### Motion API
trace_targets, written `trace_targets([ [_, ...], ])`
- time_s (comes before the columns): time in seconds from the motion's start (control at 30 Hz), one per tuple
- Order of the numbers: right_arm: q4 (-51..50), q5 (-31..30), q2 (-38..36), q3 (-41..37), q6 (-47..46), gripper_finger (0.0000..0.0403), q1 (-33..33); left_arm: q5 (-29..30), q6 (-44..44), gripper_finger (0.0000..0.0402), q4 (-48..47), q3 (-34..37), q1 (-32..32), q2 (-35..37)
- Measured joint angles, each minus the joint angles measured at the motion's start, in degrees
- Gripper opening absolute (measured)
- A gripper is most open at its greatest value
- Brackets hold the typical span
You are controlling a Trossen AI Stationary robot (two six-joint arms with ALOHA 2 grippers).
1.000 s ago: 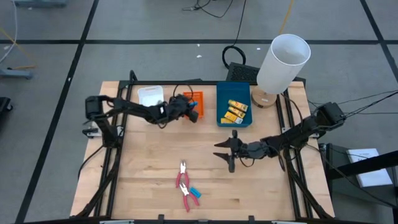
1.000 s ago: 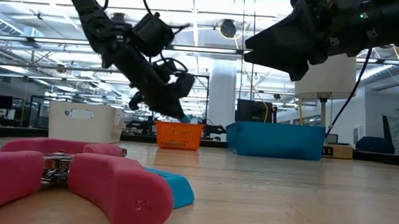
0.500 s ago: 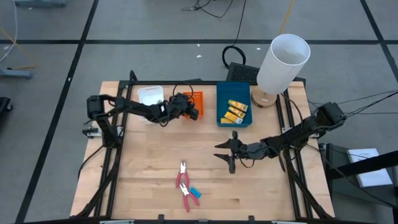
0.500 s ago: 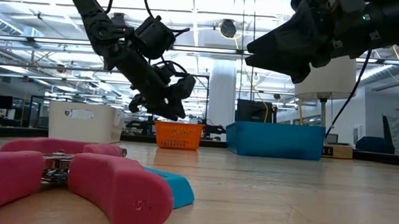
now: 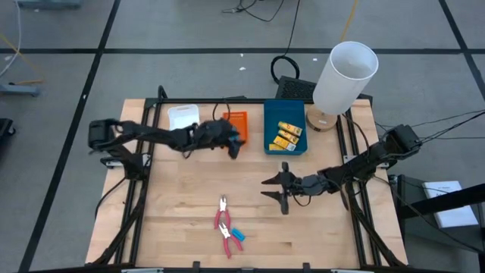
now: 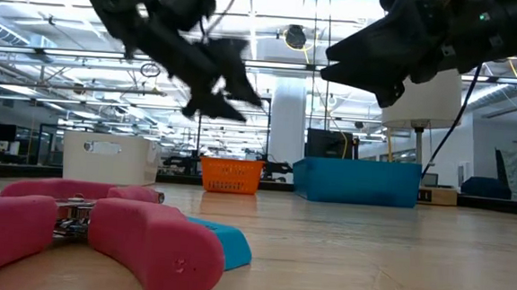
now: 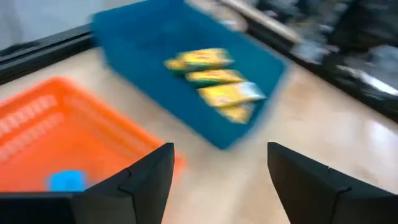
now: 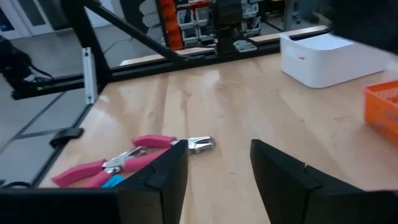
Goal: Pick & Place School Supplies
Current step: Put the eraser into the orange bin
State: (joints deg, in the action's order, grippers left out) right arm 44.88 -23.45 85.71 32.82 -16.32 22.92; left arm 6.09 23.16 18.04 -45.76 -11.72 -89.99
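Observation:
Two pink-handled tools (image 5: 223,222) lie on the wood near the front edge, with a light-blue piece (image 5: 237,236) beside them. Another light-blue piece (image 7: 67,181) lies in the orange tray (image 5: 237,120). Yellow packets (image 5: 286,134) lie in the blue tray (image 5: 286,148). My left gripper (image 5: 234,145) hangs open and empty in the air just in front of the orange tray. My right gripper (image 5: 265,187) hovers open and empty over the table's middle, its fingers toward the left; the pink tools (image 8: 134,160) lie ahead of it.
A white tray (image 5: 183,116) stands at the back left beside the orange one. A white lamp (image 5: 345,76) on a wooden foot stands at the back right corner. Black frame rails run along the table's left and right sides.
My left gripper has opened and let go of the light-blue piece, which now lies in the orange tray. The gripper has then risen and drawn back from the tray, tipping up toward level.

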Motion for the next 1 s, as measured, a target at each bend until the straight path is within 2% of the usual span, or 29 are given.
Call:
trace_targets([
  [0.1,0.14,0.07,0.44,0.04,-0.04,0.0164,1.63,2.89,-1.88,0.0266,1.67,1.16,5.6,3.42],
  [0.23,-0.15,-0.26,5.17,2.19,3.23,0.0164,5.19,9.04,-4.34,0.0266,3.77,3.17,13.04,7.88],
  [0.37,-0.31,-0.17,14.58,9.69,6.38,0.0168,7.89,14.36,-5.92,0.0266,6.68,6.04,18.94,12.32],
  [0.47,-2.72,1.79,22.09,17.05,8.05,0.0191,9.43,15.46,-6.95,0.0267,10.2,8.12,22.42,15.45],
  [0.63,-13.58,1.17,29.37,27.48,8.01,0.0258,11.21,18.44,-6.64,0.0266,10.82,10.31,26.59,19.14],
  [0.73,-15.81,1.21,33.32,32.89,6.59,0.029,11.39,20.58,-6.46,0.0266,10.35,11.03,28.44,19.65],
  [0.83,-17.34,1.14,37.36,37.09,6.38,0.0302,11.42,21.48,-6.15,0.0266,10.48,11.15,29.85,19.78],
  [1.0,-18.79,1.66,41.14,41.24,3.38,0.0296,11.47,22.68,-5.03,0.0266,10.35,11.15,31.18,19.78],
])
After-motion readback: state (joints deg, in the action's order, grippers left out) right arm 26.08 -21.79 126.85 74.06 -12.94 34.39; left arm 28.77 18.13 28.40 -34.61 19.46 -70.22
